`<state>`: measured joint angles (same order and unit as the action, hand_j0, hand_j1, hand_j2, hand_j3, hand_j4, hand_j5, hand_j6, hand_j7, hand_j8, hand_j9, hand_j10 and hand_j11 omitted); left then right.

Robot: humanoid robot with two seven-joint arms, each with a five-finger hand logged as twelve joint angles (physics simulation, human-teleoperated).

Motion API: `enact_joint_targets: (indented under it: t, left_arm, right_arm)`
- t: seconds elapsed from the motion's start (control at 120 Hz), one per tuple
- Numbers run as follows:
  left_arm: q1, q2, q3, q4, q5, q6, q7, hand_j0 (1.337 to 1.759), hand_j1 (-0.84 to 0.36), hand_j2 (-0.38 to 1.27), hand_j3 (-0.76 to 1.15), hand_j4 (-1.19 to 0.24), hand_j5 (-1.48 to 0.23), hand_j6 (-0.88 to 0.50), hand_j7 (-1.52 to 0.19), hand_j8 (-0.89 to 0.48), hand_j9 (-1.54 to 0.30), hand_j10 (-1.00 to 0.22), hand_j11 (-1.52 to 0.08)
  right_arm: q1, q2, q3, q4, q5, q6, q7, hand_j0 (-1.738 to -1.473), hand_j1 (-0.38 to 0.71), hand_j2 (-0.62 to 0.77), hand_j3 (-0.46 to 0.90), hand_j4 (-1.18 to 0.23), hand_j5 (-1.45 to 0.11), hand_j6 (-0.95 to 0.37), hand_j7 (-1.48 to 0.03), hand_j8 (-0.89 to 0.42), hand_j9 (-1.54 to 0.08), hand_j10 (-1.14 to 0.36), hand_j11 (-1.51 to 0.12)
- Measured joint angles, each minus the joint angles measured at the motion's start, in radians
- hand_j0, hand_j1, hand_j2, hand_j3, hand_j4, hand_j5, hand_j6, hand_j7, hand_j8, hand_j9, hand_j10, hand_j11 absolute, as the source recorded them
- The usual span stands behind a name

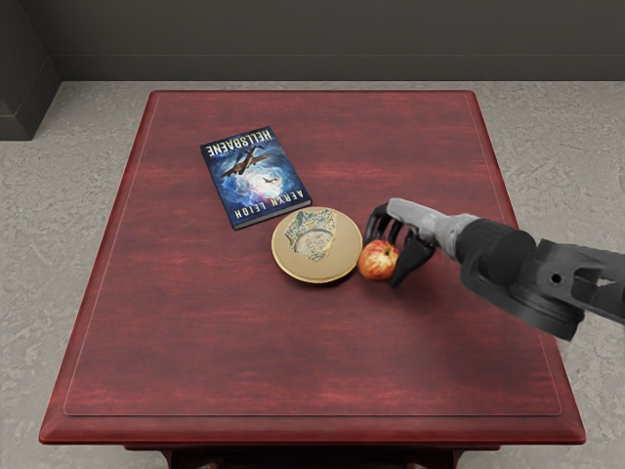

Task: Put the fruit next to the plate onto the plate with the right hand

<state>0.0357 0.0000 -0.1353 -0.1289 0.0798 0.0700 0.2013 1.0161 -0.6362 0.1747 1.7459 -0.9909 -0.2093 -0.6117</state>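
Red-brown wood first: one table [195, 342], and it carries everything else. On it lies one book [255, 177] with a blue cover, flat, at about 11 o'clock from the plate. Next is one plate [289, 266], round and tan with a pale pattern in its middle, near the centre of the table and bare of fruit.

One arm shows, mine, coming in from 3 o'clock. My right hand [400, 240] is cupped round the fruit, with dark fingers [377, 223] curled over its far side and another lying against its right side. I judge that a grasp closed on it, though I cannot tell how firm. The other arm does not show.

Smallest is one apple [377, 260], red and yellow, at 3 o'clock from the plate and just beside its rim, down at table level as far as I can tell.

So the reach is done and the hold looks made. The lift, the short carry toward 9 o'clock and the release on the plate are left.
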Motion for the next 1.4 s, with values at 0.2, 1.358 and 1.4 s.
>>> enact_joint_targets:
  t: [0.2, 1.358, 1.4]
  left_arm:
    - [-0.002, 0.0, 0.001, 0.0, 0.0, 0.0, 0.0, 1.658, 0.35, 0.0, 0.0, 0.0, 0.0, 0.0, 0.0, 0.0, 0.0, 0.0, 0.0]
    - [-0.005, 0.0, -0.003, 0.0, 0.001, 0.0, 0.0, 1.658, 0.35, 0.0, 0.0, 0.0, 0.0, 0.0, 0.0, 0.0, 0.0, 0.0, 0.0]
    - [-0.005, 0.0, -0.002, 0.0, 0.001, 0.0, 0.0, 1.658, 0.35, 0.0, 0.0, 0.0, 0.0, 0.0, 0.0, 0.0, 0.0, 0.0, 0.0]
  right_arm:
    - [0.059, 0.004, 0.006, 0.0, 0.057, 0.023, 0.001, -1.653, 0.33, 0.49, 0.0, -0.46, -1.18, -0.37, -1.1, -0.44, -1.14, -0.83, -1.15]
    - [0.228, 0.12, -0.038, -0.081, 0.143, 0.038, 0.003, -1.655, 0.25, 0.43, 0.0, -0.55, -1.2, -0.42, -1.13, -0.52, -1.2, -0.84, -1.21]
    - [0.227, 0.12, -0.043, -0.092, 0.142, 0.039, 0.002, -1.655, 0.25, 0.43, 0.0, -0.55, -1.2, -0.42, -1.13, -0.52, -1.2, -0.84, -1.21]
